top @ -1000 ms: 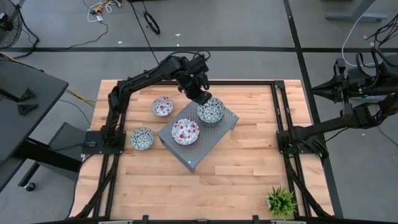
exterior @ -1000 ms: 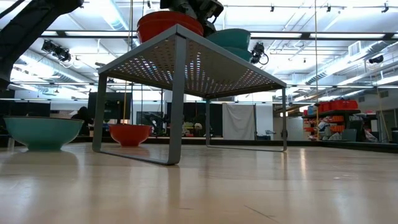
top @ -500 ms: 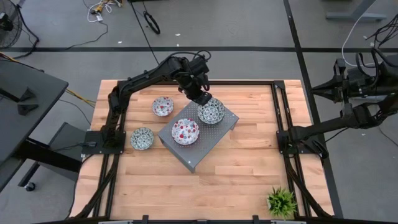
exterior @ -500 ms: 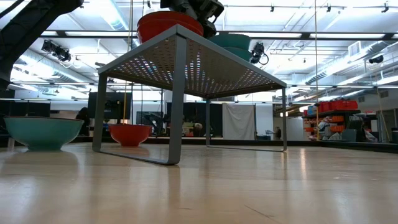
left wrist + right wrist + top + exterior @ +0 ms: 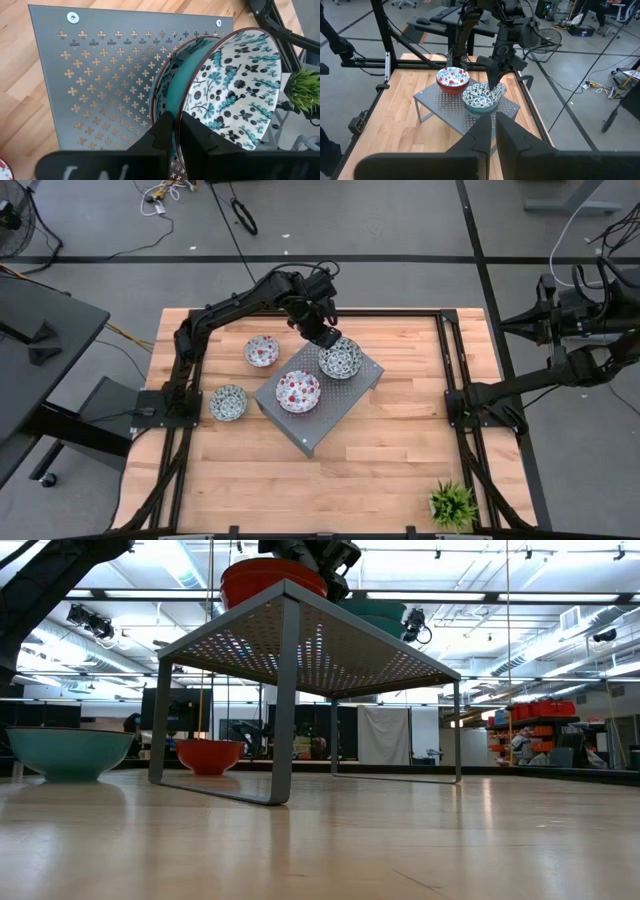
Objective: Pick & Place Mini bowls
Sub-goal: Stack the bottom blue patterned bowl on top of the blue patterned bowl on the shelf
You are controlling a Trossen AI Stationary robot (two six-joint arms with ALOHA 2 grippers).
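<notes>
**Four bowl positions in sight, one teal bowl pinched at its rim**

Four spots are counted from above. A small round white ceramic bowl with a teal floral inside (image 5: 340, 360) is seen at the far corner of the grey perforated metal riser (image 5: 312, 425). A red-patterned ceramic bowl (image 5: 298, 391) is set beside it on the same riser. A second red-patterned bowl (image 5: 262, 351) and a second teal-patterned bowl (image 5: 228, 402) are left on the pale wooden table (image 5: 400, 470), near the riser's left side.

The left gripper (image 5: 325, 338) is placed at the teal bowl's far rim. In the left wrist view the rim wall is caught between the two dark fingers (image 5: 167, 125), so the bowl is judged to be gripped. There it is also shown nested in another bowl beneath it.

The right gripper (image 5: 493, 120) is parked well off the table's right edge, closed on nothing.

Handling is judged as follows. The glazed ceramic is taken to be stiff, smooth and slippery, and breakable if dropped. The weight is expected to be modest but off-centre under a rim pinch, so tilting is to be expected. The thin upright rim is considered the only practical hold. Nested bowls may be dragged along together, and scraping on the metal is to be avoided.
</notes>
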